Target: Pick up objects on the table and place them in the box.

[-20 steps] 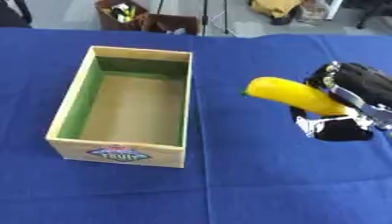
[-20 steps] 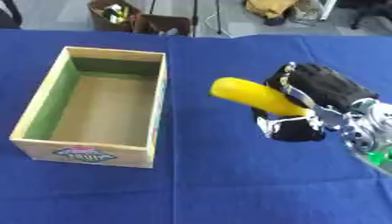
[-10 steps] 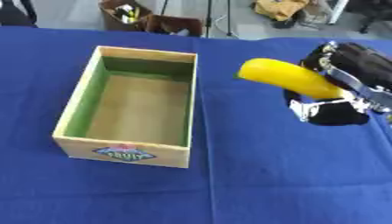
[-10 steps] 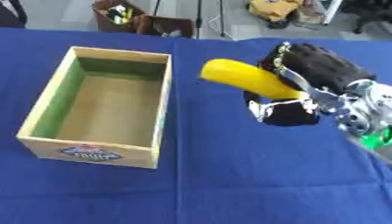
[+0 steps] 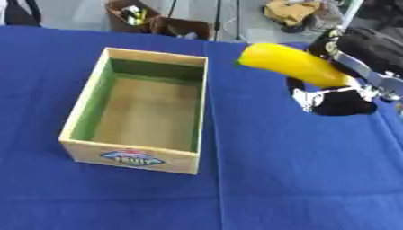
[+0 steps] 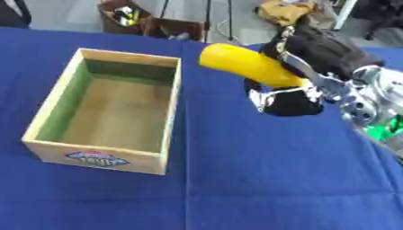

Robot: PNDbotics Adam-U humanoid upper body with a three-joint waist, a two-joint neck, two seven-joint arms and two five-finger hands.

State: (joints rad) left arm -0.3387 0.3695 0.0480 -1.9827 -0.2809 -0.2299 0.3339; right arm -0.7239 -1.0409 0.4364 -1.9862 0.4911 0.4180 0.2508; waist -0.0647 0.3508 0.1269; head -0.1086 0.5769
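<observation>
A yellow banana (image 6: 250, 66) is held in the air by my right hand (image 6: 315, 58), whose black fingers curl round its right end. Its free tip points left, ending just right of the box's far right corner. The wooden box (image 5: 138, 110) has green inner walls, a bare floor and a fruit label on its front. It stands open on the left of the blue table (image 5: 299, 170), and nothing lies inside it. My left hand shows in no view.
Bags and dark clutter (image 5: 157, 20) sit on the floor beyond the table's far edge. The blue cloth stretches bare in front of the box and to the right.
My right hand has carried the banana up and left, closer to the box's right wall. The whole view has also shifted a little.
</observation>
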